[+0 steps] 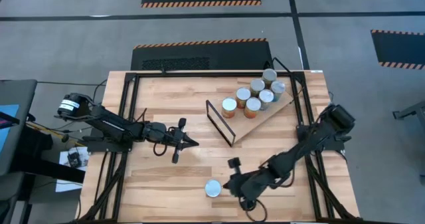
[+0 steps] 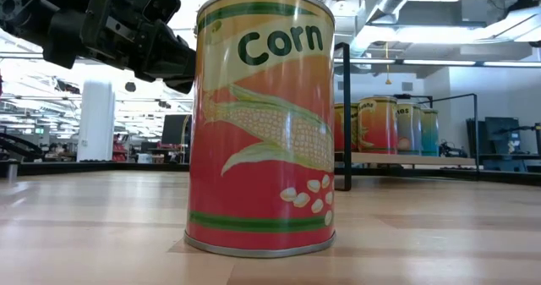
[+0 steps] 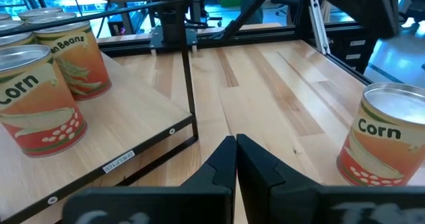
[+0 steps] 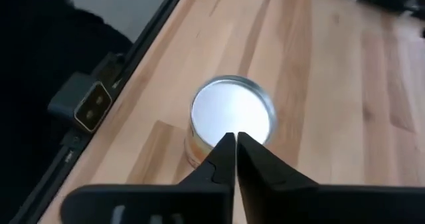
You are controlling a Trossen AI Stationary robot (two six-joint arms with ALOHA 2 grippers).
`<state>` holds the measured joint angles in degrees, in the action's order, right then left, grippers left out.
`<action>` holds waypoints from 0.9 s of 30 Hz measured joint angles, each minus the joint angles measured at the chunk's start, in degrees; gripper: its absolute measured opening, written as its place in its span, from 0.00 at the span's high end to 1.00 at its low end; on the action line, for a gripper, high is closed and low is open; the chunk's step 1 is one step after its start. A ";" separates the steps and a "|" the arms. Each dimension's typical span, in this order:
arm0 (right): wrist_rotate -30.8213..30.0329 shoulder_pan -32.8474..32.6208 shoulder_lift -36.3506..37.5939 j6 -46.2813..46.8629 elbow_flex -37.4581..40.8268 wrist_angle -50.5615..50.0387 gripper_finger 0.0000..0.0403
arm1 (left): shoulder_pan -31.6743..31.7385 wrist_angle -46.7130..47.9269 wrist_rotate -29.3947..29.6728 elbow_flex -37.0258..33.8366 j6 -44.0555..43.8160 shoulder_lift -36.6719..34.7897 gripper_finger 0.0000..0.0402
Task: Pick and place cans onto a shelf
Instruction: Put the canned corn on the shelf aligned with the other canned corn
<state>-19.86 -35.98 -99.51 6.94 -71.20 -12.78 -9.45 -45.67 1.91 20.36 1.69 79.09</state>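
Note:
A lone corn can (image 1: 212,188) stands upright on its base on the tabletop near the front edge; it fills the low view (image 2: 262,124). My right gripper (image 1: 230,183) is shut and hovers just right of and above it, its tips over the edge of the can's silvery top (image 4: 232,114). My left gripper (image 1: 190,143) is shut and empty over the table's middle left, pointing toward the shelf (image 1: 260,123). Several cans (image 1: 255,94) stand on the shelf board. Its black wire frame (image 1: 220,123) stands at its left end.
Black rails (image 1: 126,117) run along the table's left and right sides. In the left wrist view the shelf's cans (image 3: 40,111) and frame (image 3: 190,84) are on one side, the lone can (image 3: 385,137) on the other, with bare wood between. A dark arm (image 2: 110,23) shows high in the low view.

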 joint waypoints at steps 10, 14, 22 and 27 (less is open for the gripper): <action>3.87 0.50 -6.54 -2.94 -4.91 0.26 0.76 | 0.01 1.50 0.00 0.00 0.46 0.00 1.00; 4.85 0.50 -8.52 -2.92 -4.96 1.04 0.73 | 0.01 2.55 0.00 -0.02 -0.03 0.02 1.00; 4.80 0.87 -11.31 -3.09 -5.02 3.20 0.72 | 0.02 2.64 0.02 -0.02 0.24 0.02 1.00; 4.73 1.56 -11.31 -2.72 -5.02 2.94 0.77 | 0.01 2.71 0.02 -0.02 0.63 0.02 1.00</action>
<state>-15.13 -34.42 -110.83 4.22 -76.23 -9.85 -9.44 -42.96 1.93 20.34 2.33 79.11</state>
